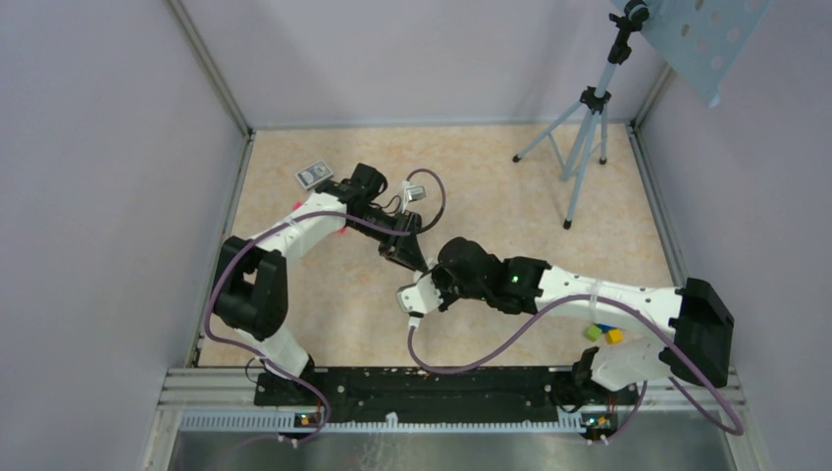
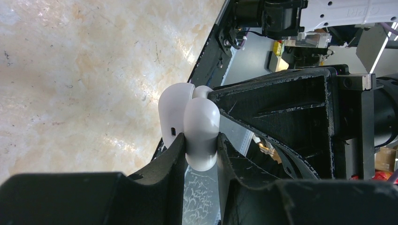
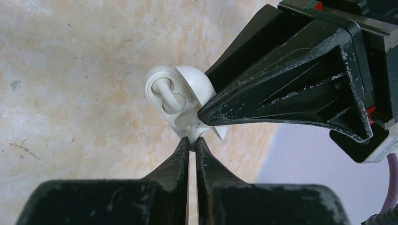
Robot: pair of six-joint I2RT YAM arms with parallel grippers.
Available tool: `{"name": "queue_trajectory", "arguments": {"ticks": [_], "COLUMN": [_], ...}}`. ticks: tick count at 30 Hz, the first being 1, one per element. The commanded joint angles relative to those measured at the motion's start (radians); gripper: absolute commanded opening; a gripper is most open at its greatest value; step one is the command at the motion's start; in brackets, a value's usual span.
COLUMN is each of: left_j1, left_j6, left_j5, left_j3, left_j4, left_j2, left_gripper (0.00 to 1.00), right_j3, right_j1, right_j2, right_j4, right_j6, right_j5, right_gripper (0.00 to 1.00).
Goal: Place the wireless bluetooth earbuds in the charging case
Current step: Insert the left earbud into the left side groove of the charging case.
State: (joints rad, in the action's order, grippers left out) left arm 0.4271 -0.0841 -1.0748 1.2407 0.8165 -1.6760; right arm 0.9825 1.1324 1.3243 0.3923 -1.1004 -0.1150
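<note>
Beige tabletop (image 3: 70, 70); only right wrist shows earbuds (image 3: 169, 95) inside charging case (image 3: 190, 78).

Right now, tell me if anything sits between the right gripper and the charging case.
Only the second earbud does, held in the right fingertips. The right gripper, jaws shut, has its tips at the open charging case, which the left gripper clamps. What looks like one earbud lies in it.

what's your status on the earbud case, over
left fingers clamped on the open charging case. right fingers shut, tips at its rim. one earbud looks seated, other in right fingertips. grey box well away, nothing blocking.
</note>
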Motion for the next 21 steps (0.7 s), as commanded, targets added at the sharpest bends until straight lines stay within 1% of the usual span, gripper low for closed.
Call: {"name": "queue_trajectory", "arguments": {"ticks": [1, 21], "left_j1": [0.008, 0.008], "left_j6": [-0.007, 0.001], "left_j5": [-0.078, -0.066], "left_j3": [0.038, 0.055], "left_j4": [0.027, 0.049], "left_j2": [0.022, 0.005], "left_gripper": [0.0, 0.0], "right_j3": [-0.012, -0.041], "right_j1": [0.01, 0.009], "right_j2": [-0.011, -0.049], "right_j4": [0.039, 0.035], "right_j6": [-0.007, -0.01], "right_j5": [-0.014, -0.018], "right_gripper": [0.0, 0.0]}}
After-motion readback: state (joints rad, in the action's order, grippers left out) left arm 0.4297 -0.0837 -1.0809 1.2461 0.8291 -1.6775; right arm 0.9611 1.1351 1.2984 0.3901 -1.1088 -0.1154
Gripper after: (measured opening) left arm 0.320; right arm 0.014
